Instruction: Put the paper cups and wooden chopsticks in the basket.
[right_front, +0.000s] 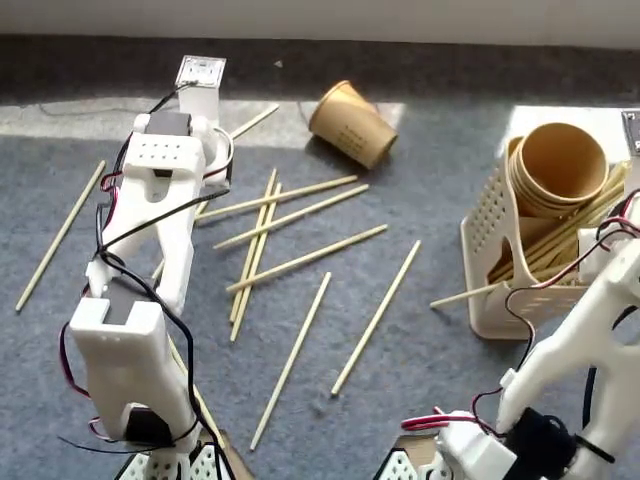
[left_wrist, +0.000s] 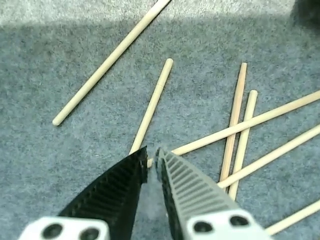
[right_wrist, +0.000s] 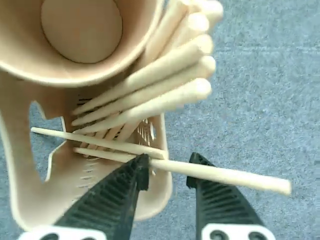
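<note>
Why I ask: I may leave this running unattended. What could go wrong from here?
1. One chopstick lies across the basket rim at the open right claw, much of it outside; it may tip out.
2. The loose chopsticks near the left claw cross each other, so lifting one may drag others.
3. The paper cup lies on its side and could roll.

Robot test bench, laid with carpet, folks.
We've got grey carpet (right_front: 430, 190) underfoot, and two white printed arms (right_front: 165, 235) trailing loose wires (right_front: 150, 290) across it.
</note>
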